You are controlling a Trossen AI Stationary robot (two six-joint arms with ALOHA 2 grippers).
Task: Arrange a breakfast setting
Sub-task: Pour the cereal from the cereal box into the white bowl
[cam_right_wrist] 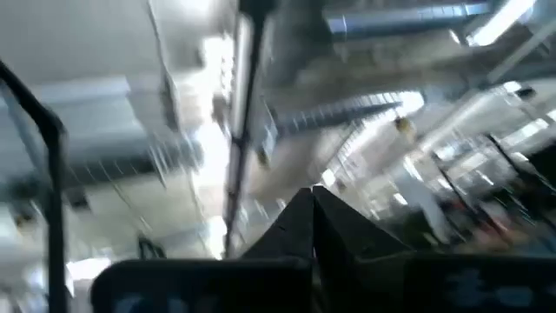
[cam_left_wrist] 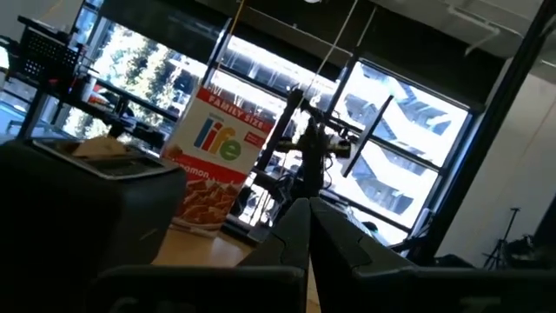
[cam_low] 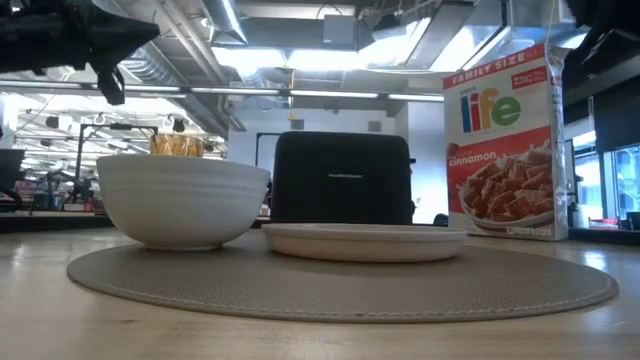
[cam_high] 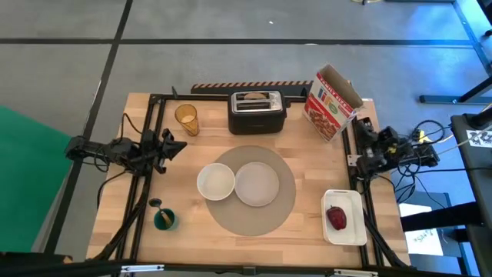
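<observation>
Your cereal box (cam_low: 507, 145) reads "FAMILY SIZE" along its top band, "life" in large multicoloured letters, "cinnamon" beneath, same "life" logo legible from your left wrist view, toaster (cam_low: 342, 178) badge unreadable.

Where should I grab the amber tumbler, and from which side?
Grip the amber tumbler across its side wall near the top, coming from the left gripper side. It stands upright, open end up, at the table's back left, and the black toaster crowds its other side.
</observation>
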